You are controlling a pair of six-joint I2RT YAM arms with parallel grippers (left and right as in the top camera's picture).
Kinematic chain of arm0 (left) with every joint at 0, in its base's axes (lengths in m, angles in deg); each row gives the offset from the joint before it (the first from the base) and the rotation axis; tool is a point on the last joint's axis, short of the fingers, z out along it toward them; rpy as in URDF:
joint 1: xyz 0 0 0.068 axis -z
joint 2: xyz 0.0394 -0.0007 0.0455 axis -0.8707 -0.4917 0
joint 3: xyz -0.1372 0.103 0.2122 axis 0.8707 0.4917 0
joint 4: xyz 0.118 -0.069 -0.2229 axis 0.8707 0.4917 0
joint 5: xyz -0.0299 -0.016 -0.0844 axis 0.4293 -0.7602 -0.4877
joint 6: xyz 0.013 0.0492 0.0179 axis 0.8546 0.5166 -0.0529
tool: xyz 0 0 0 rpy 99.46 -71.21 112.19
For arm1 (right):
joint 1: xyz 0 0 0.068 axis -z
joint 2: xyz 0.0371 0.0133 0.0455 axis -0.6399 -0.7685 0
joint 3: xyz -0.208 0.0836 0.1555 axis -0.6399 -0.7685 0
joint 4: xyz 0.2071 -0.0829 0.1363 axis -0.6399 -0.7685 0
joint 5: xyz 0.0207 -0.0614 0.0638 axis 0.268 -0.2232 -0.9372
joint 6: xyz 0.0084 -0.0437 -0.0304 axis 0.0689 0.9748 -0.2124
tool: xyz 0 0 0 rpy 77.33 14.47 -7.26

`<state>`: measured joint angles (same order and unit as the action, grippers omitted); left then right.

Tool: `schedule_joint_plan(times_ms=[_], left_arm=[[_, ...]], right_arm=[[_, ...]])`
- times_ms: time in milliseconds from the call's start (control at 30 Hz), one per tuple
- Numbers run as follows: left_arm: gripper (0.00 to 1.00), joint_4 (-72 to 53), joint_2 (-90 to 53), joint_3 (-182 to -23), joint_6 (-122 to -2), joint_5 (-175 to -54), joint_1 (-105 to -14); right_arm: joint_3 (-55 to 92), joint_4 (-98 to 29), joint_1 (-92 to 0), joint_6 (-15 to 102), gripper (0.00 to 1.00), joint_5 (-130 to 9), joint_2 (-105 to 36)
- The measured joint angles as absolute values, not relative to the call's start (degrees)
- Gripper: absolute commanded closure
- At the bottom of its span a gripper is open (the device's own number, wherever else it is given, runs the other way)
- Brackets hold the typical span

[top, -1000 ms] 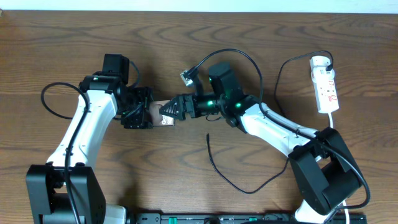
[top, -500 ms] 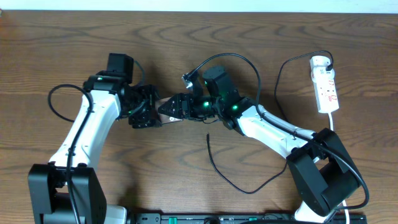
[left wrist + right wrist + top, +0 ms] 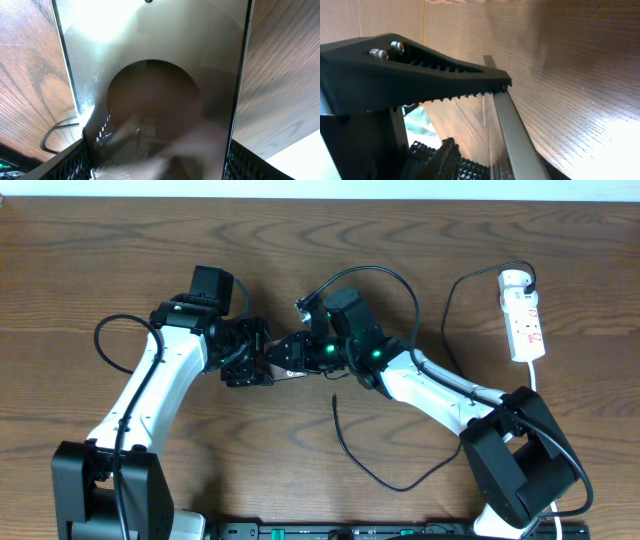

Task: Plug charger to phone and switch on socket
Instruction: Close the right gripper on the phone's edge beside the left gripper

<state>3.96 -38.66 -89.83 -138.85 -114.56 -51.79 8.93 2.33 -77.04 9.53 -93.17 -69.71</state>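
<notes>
My left gripper [image 3: 258, 362] is shut on the phone [image 3: 276, 369] and holds it off the table by its long sides. In the left wrist view the phone's [image 3: 155, 60] glossy dark face fills the frame, and the left gripper [image 3: 157, 161] has a finger [image 3: 70, 162] on each edge. My right gripper [image 3: 286, 357] faces it, jaws narrowed but apart around the phone's end. The phone's grey edge [image 3: 512, 135] runs past the right gripper [image 3: 477, 115]. The charger [image 3: 400, 486] lies loose on the table, its tip [image 3: 334, 398] free. The socket [image 3: 523, 315] lies far right.
The charger's black cable loops from the socket's far end [image 3: 527, 277] under my right arm. A thick white cord [image 3: 541, 372] runs from the socket toward the right arm's base. A black cable loop [image 3: 105, 345] hangs by my left arm.
My left gripper has carried the phone to the right, toward the right gripper. The right gripper's jaws have narrowed around the phone's end.
</notes>
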Motion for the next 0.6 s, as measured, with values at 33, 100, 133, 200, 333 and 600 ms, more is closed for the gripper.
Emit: schedule_joint_plan(times_ms=[33,100,133,200,333,600], left_arm=[[0.93,4.0,-38.7,-89.8,-138.9,-114.7,-51.8],[0.93,4.0,-38.7,-89.8,-138.8,-114.7,-51.8],[0.93,4.0,-38.7,-89.8,-138.8,-114.7,-51.8],[0.93,4.0,-38.7,-89.8,-138.8,-114.7,-51.8],[0.93,4.0,-38.7,-89.8,-138.8,-114.7,-51.8],[0.93,3.8,-38.7,-89.8,-138.6,-114.3,-51.0]], right_arm=[[8.9,2.3,-77.0,9.5,0.69,-93.1,-69.7],[8.9,2.2,-77.0,9.5,0.71,-93.1,-69.7],[8.9,2.2,-77.0,9.5,0.71,-93.1,-69.7],[8.9,1.4,-77.0,9.6,0.75,-92.7,-69.7],[8.9,-0.1,-77.0,9.9,0.76,-91.7,-69.7],[8.9,-1.1,-77.0,10.2,0.81,-90.0,-69.7]])
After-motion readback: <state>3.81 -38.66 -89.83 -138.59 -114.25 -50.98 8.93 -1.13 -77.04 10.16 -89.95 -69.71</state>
